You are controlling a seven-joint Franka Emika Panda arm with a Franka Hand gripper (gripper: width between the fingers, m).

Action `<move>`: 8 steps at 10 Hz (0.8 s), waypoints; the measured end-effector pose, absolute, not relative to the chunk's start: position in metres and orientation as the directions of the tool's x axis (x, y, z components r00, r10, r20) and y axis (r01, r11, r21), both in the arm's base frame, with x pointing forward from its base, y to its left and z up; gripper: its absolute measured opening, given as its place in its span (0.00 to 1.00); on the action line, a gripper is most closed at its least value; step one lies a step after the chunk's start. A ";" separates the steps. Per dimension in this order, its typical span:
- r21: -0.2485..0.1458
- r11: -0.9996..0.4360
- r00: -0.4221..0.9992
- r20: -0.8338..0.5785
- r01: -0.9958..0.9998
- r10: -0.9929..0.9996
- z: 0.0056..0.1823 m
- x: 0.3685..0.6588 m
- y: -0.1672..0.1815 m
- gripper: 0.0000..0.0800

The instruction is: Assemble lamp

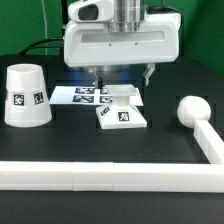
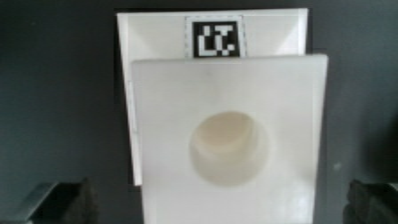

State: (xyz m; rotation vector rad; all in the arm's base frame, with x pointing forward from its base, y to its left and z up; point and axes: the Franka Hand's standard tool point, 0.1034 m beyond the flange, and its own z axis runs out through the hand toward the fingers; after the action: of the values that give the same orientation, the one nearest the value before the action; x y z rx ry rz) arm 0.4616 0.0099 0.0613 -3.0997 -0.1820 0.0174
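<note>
The flat square lamp base [image 1: 122,116] lies on the black table just below my gripper [image 1: 121,76]. In the wrist view the base [image 2: 231,90] fills the middle and shows its round socket hole [image 2: 231,146]. My gripper [image 2: 217,205] is open, with one dark finger [image 2: 63,202] on each side of the base and apart from it. The conical shade [image 1: 26,97] stands at the exterior view's left. The round-headed bulb [image 1: 190,110] lies at the exterior view's right, against the rail.
The marker board [image 1: 85,94] lies flat just behind the base; a tag on the base itself shows in the wrist view [image 2: 219,38]. A long white rail [image 1: 110,176] runs along the front and turns up the exterior view's right side.
</note>
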 end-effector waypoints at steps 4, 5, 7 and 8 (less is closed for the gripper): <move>-0.043 -0.991 0.992 -0.016 0.127 0.128 0.047 0.456 0.008 0.87; -0.043 -0.990 0.991 -0.016 0.132 0.133 0.047 0.456 0.011 0.87; -0.043 -0.990 0.991 -0.015 0.135 0.136 0.047 0.456 0.012 0.67; -0.043 -0.990 0.991 -0.015 0.135 0.136 0.047 0.456 0.012 0.67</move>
State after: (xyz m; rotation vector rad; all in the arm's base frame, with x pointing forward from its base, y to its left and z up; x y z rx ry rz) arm 0.4563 0.0117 0.0471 -3.0920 -0.2111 0.0280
